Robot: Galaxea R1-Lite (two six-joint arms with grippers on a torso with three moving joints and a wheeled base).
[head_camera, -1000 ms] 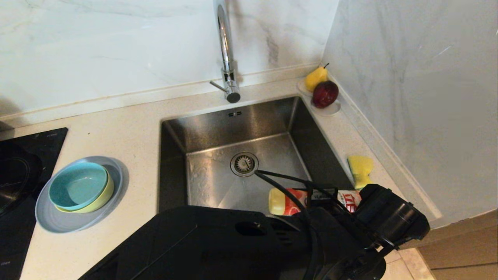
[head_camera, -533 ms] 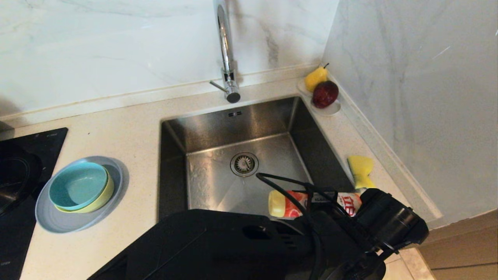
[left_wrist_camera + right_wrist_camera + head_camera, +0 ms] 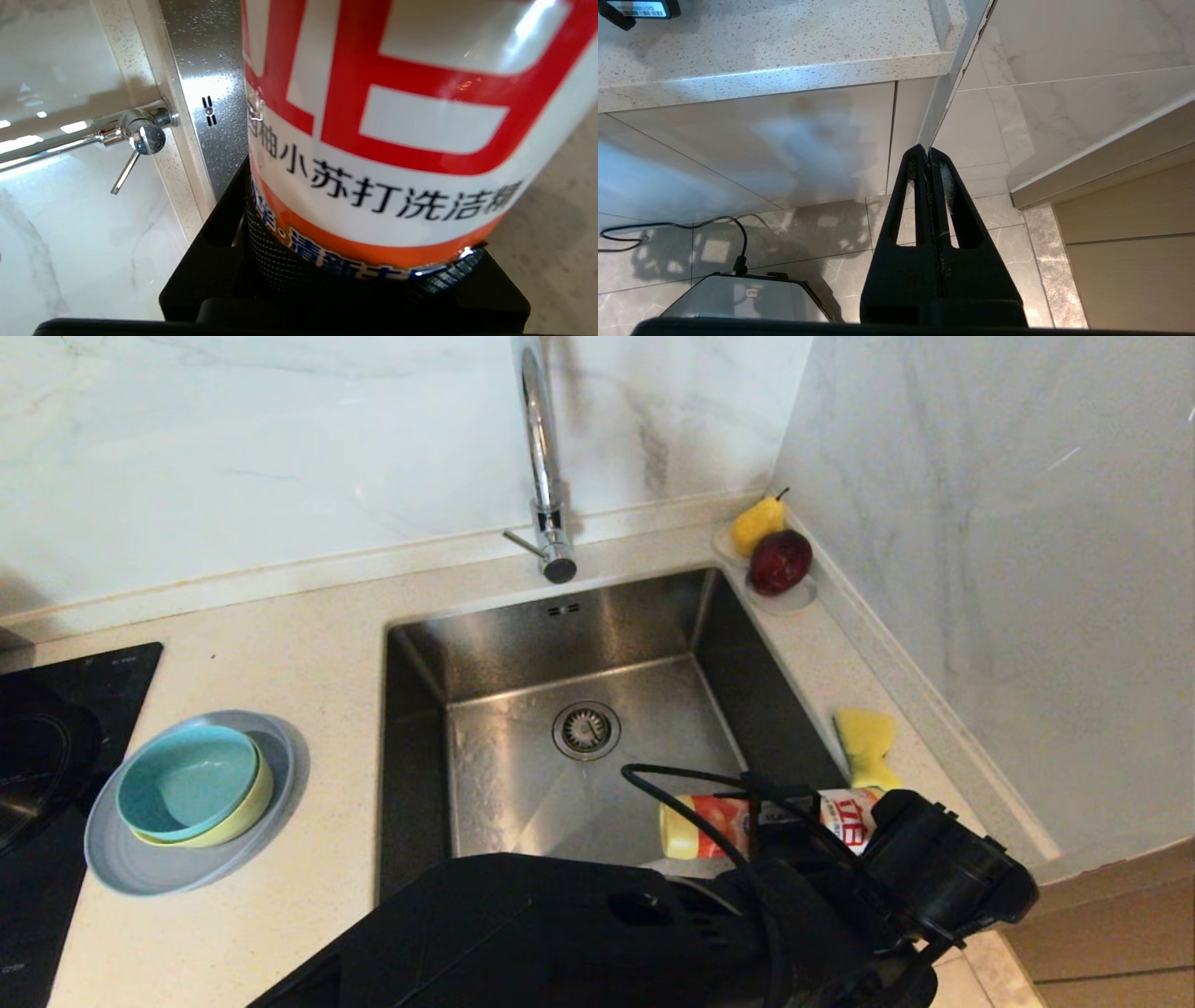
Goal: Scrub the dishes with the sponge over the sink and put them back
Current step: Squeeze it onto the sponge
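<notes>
The small teal-blue bowl [image 3: 187,782] sits nested in the pale yellow-green bowl [image 3: 257,803], both on the grey-blue plate [image 3: 140,870] on the counter left of the sink [image 3: 523,644]. The yellow sponge [image 3: 866,739] lies on the counter right of the sink. My left gripper [image 3: 782,810] is shut on a detergent bottle [image 3: 709,829] [image 3: 397,116], held lying level over the sink's near right corner, its yellow cap pointing left. My right gripper [image 3: 928,154] hangs shut and empty below the counter edge, over the floor.
A chrome faucet [image 3: 541,457] rises behind the sink. A white dish with a pear and an apple [image 3: 780,564] sits in the back right corner. A black cooktop [image 3: 37,775] lies at far left. The marble wall runs close along the right.
My left gripper and the bottle have shifted slightly right and toward the sink's near edge. Dishes, sponge and right arm have not moved.
</notes>
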